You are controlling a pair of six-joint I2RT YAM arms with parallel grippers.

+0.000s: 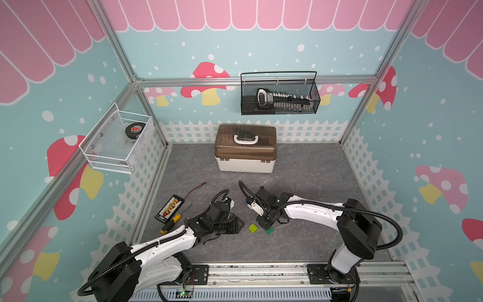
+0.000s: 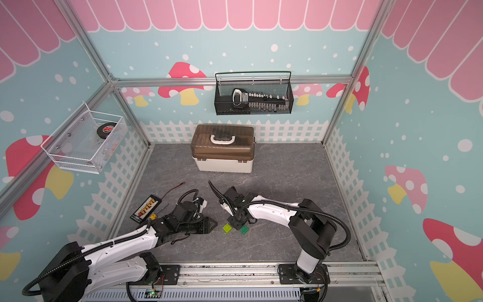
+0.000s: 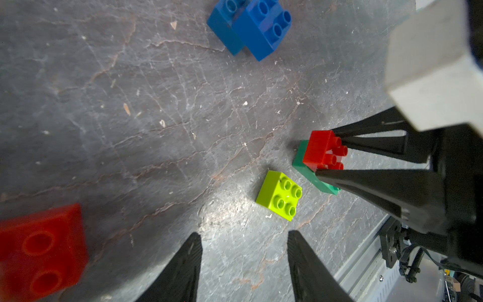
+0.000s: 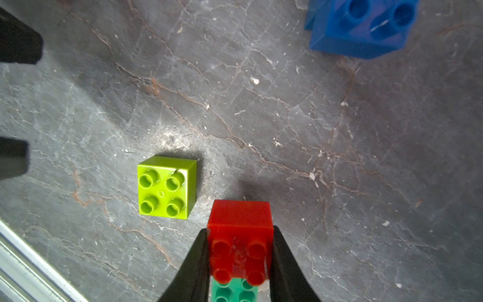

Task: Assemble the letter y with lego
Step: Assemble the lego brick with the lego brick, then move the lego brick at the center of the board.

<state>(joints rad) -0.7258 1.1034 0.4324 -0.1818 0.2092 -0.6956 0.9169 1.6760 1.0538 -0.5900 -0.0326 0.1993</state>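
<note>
My right gripper (image 4: pixel 240 235) is shut on a red brick (image 4: pixel 240 222) that is just above one end of the dark green bar (image 4: pixel 232 290), which lies on the grey floor. The lime brick (image 4: pixel 166 187) stands studs up just beside them, untouched. In the left wrist view my left gripper (image 3: pixel 244 235) is open and empty, close to the lime brick (image 3: pixel 279 194). A second red brick (image 3: pixel 41 248) lies off to one side, and two blue bricks (image 3: pixel 261 28) touch each other farther off. In both top views the lime brick (image 1: pixel 252 228) lies between the two grippers.
A brown-lidded toolbox (image 1: pixel 245 151) stands at the back of the floor. A yellow-handled screwdriver (image 1: pixel 171 222), a black connector strip (image 1: pixel 170 208) and a red wire (image 1: pixel 194 188) lie at the left. Wire baskets hang on the back wall (image 1: pixel 279 95) and the left wall (image 1: pixel 117 142). A metal rail (image 1: pixel 261 274) runs along the front.
</note>
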